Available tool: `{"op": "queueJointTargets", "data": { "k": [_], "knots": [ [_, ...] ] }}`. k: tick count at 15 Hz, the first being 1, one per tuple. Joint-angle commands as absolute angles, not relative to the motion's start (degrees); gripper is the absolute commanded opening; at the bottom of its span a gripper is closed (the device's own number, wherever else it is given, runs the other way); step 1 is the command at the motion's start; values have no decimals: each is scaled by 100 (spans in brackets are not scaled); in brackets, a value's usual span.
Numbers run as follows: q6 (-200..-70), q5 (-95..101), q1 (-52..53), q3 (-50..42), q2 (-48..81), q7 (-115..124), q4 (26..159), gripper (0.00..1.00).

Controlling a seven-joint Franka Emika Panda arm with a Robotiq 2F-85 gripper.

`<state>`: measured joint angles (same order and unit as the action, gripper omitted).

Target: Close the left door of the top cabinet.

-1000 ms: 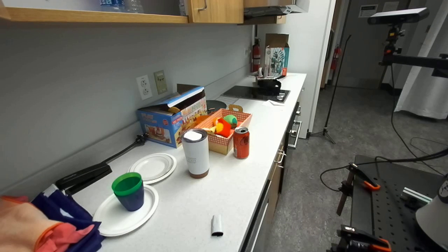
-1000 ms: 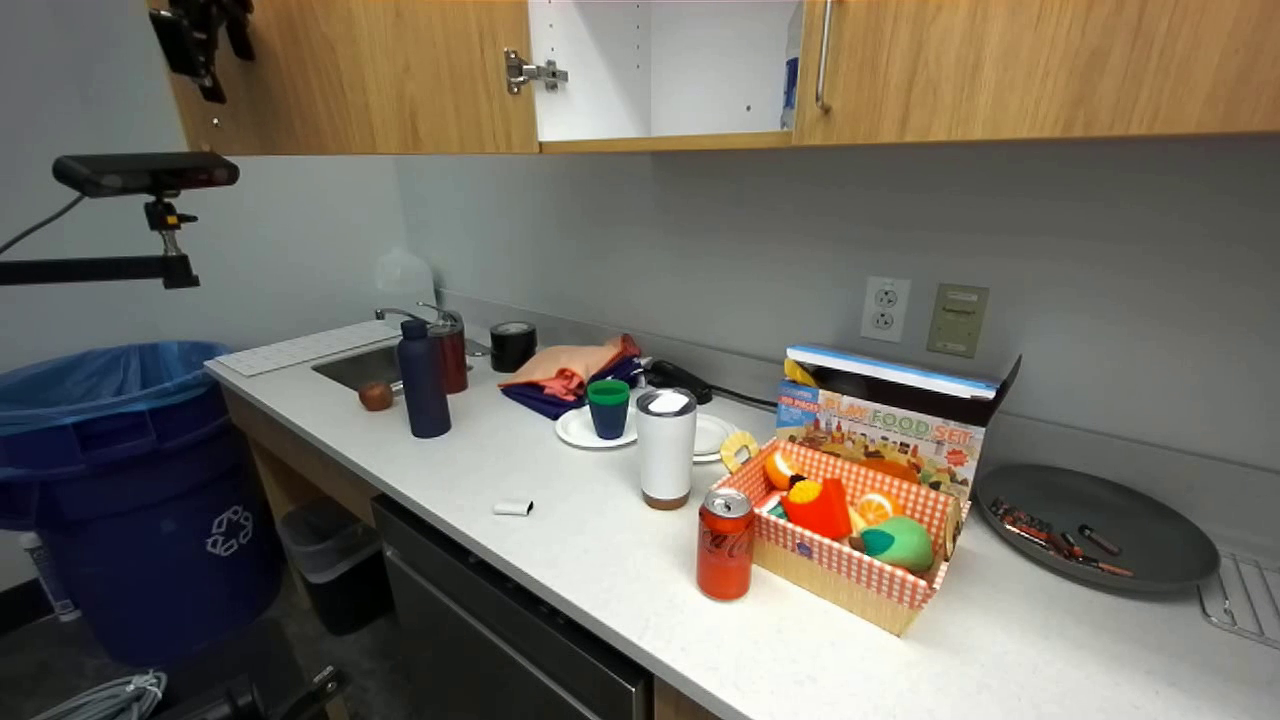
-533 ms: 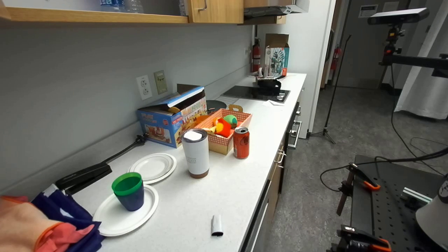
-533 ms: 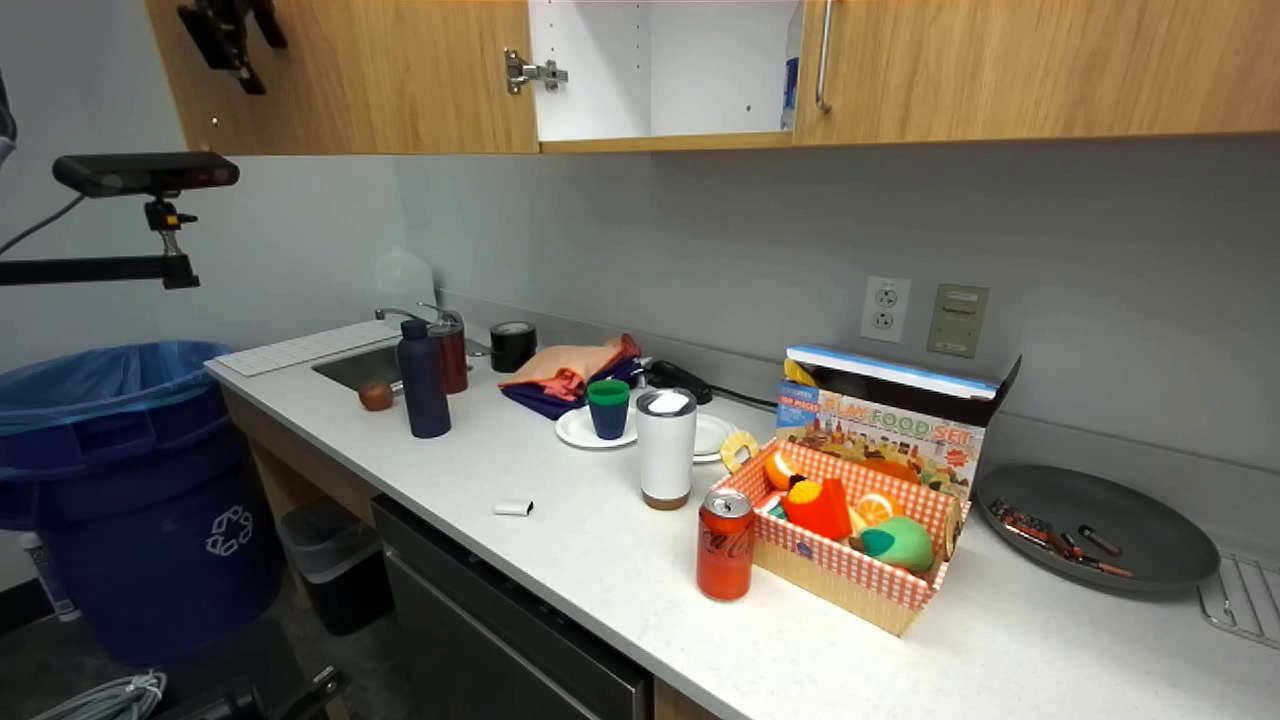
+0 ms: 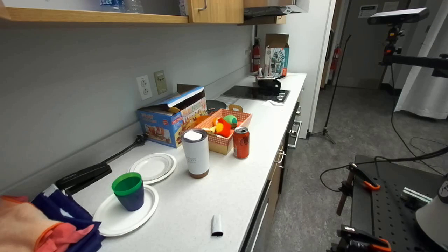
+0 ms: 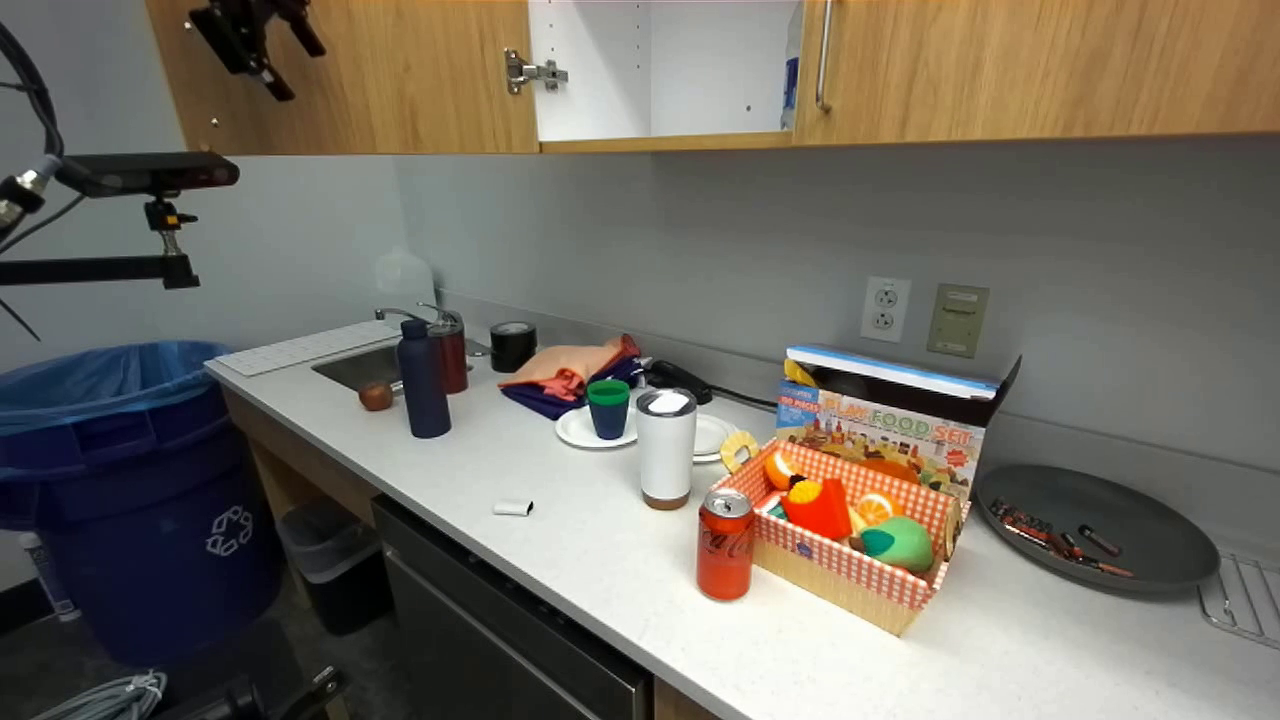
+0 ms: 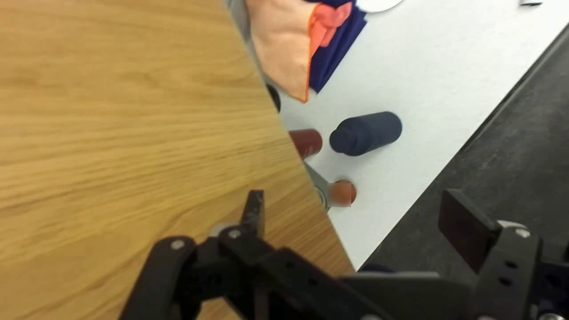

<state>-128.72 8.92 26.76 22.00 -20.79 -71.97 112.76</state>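
Observation:
The top cabinet [image 6: 665, 143] of tan wood hangs above the counter; its underside also shows in an exterior view [image 5: 98, 16]. Its left door [image 6: 400, 85] stands open, with the inner face and a metal hinge [image 6: 535, 73] showing and white shelf space beside it. In the wrist view the door [image 7: 133, 111] fills the left side. My gripper [image 6: 297, 70] is in front of the door's inner face, near its free side. In the wrist view the gripper [image 7: 353, 200] is open with nothing between its fingers; one finger overlaps the door. I cannot tell whether it touches.
The right door [image 6: 1040, 70] with a bar handle is shut. A camera on an arm [image 6: 145, 173] stands below and left of the gripper. The counter [image 6: 590, 570] holds a dark bottle [image 6: 423, 380], a white tumbler [image 6: 667, 450], a soda can [image 6: 725, 550] and a toy food basket [image 6: 840, 580].
My gripper has moved to the right across the door's inner face, and arm cables have come into view at the left. The door has not visibly moved.

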Motion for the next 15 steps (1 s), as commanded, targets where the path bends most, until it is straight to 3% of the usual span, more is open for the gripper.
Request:
{"op": "queueJointTargets", "data": {
  "k": [1,11,15],
  "knots": [
    [-11703,1384,2460,2449,-2306,-6320,11144,100],
    [-8816,2762,2507,2897,-2131,-4954,10394,100],
    [-8845,2728,2656,2771,-2207,-4967,10545,100]
  ]
}}
